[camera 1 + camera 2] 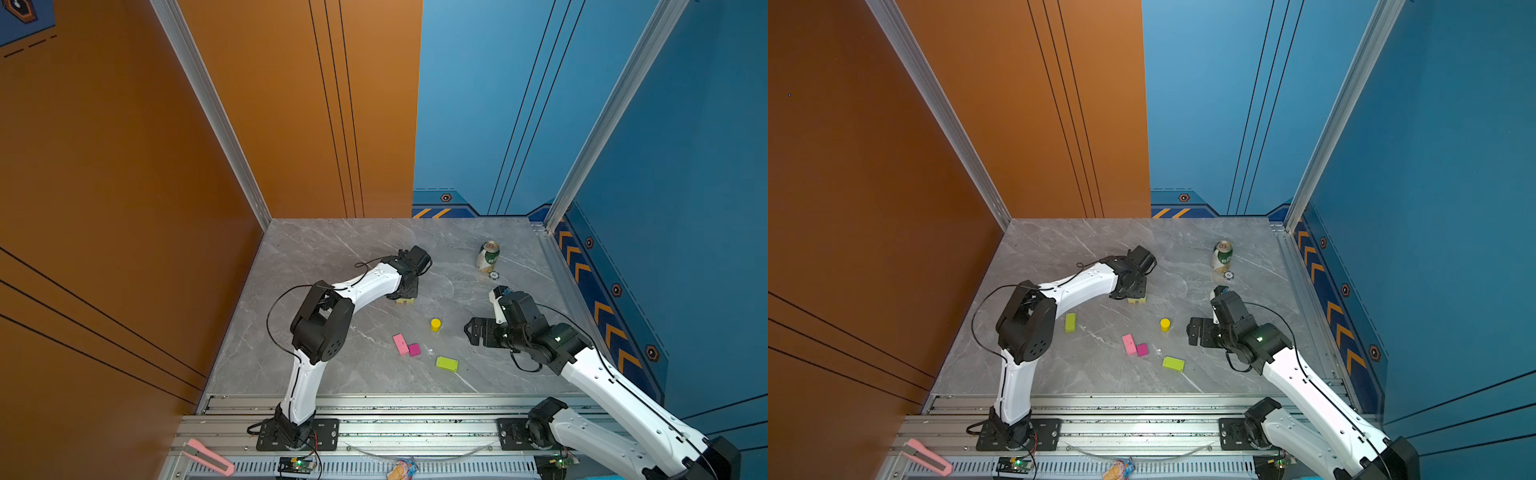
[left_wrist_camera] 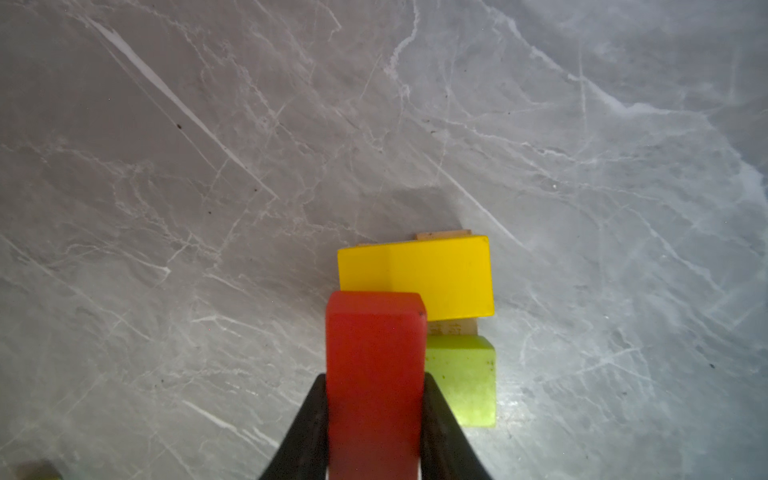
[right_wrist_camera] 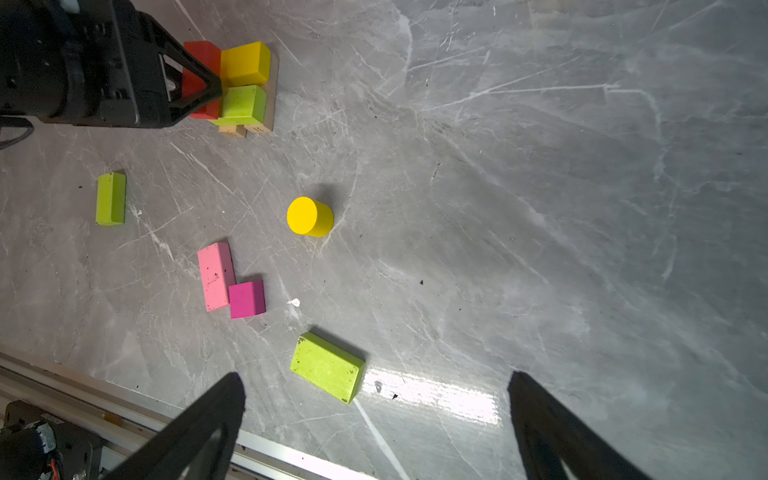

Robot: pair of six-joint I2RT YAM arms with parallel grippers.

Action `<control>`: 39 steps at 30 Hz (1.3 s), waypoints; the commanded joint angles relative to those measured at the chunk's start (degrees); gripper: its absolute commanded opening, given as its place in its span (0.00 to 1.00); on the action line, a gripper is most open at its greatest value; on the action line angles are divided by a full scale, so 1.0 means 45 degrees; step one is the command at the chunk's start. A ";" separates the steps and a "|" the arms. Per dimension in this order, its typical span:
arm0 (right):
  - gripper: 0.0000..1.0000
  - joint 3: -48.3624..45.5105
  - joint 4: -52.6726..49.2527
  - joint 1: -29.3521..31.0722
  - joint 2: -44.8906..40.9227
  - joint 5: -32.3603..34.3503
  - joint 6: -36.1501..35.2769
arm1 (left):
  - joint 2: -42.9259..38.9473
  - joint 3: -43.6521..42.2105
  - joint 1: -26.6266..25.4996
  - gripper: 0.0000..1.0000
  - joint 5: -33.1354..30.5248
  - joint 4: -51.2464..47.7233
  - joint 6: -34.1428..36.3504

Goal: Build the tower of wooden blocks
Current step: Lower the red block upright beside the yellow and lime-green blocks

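Observation:
My left gripper (image 2: 374, 379) is shut on a red-orange block (image 2: 374, 353) and holds it against the low tower (image 1: 405, 301). In that stack a yellow block (image 2: 415, 276) and a lime-green block (image 2: 465, 378) lie on tan bars (image 3: 257, 126). Loose on the table are a yellow cylinder (image 1: 435, 325), a pink rectangle (image 1: 400, 344) touching a magenta cube (image 1: 414, 350), a lime-green slab (image 1: 447, 364) and another lime-green block (image 1: 1070, 322). My right gripper (image 3: 375, 378) hovers open and empty to the right of the slab.
A green-white can (image 1: 488, 257) stands at the back right with a small round token (image 1: 493, 275) in front of it. A pink utility knife (image 1: 208, 457) lies on the front metal rail (image 1: 415, 405). Walls close in the left, back and right sides.

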 commanded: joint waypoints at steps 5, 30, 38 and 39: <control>1.00 -0.0113 -0.0093 -0.0142 0.0093 -0.0099 -0.0245 | 0.0187 0.0323 0.0116 0.23 0.0200 -0.0166 -0.0197; 1.00 -0.0254 -0.0170 -0.0270 0.0016 -0.0103 -0.0187 | 0.0248 0.0264 0.0167 0.37 0.0434 0.0055 -0.0372; 1.00 -0.0264 -0.0176 -0.0339 0.0017 -0.0112 -0.0186 | 0.0246 0.0264 0.0153 0.41 0.0460 0.0117 -0.0354; 1.00 -0.0264 -0.0166 -0.0349 0.0032 -0.0115 -0.0186 | 0.0249 0.0262 0.0163 0.41 0.0475 0.0114 -0.0369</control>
